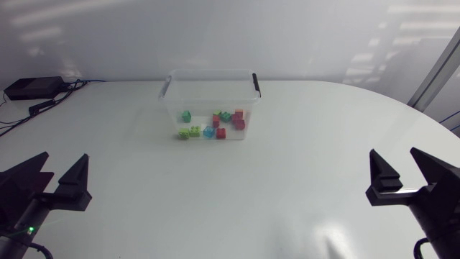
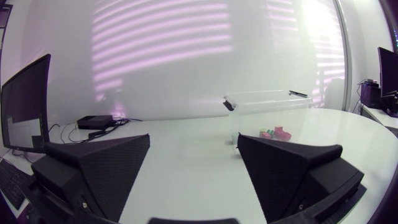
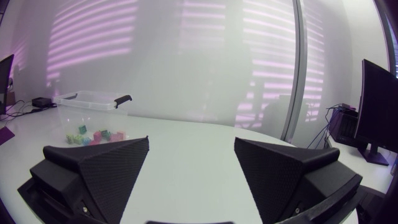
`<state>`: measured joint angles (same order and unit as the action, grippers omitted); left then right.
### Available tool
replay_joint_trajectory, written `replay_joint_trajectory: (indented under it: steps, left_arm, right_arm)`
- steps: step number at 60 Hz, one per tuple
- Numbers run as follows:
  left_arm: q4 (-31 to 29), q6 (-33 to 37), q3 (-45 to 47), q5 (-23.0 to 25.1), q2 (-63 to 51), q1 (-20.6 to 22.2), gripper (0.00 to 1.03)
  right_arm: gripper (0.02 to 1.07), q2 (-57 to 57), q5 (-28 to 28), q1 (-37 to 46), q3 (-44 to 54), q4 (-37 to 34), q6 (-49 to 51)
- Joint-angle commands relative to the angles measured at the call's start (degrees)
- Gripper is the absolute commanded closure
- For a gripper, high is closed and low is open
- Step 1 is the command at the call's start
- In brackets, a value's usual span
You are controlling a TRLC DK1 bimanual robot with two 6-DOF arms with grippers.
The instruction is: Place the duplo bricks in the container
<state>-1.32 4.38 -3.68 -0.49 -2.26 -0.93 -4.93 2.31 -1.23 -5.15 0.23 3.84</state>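
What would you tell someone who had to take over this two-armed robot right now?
Left gripper: open, empty, at the table's near edge.
Right gripper: open, empty, at the near edge on the other side.
Clear container: stands toward the table's far side, between the arms.
Duplo bricks: every one in view lies inside the container.
Done: the bricks appear to be in.
Left: probably nothing; I see no stray brick on the table.
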Motion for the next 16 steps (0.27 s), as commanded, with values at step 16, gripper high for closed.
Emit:
replay_joint_trajectory:
  steps: [16]
  left_arm:
    - [1.32, -4.38, 3.68, 0.49, 2.26, 0.93, 0.05]
  right_arm:
    - [0.07, 4.93, -2.31, 1.23, 5.15, -0.23, -3.84]
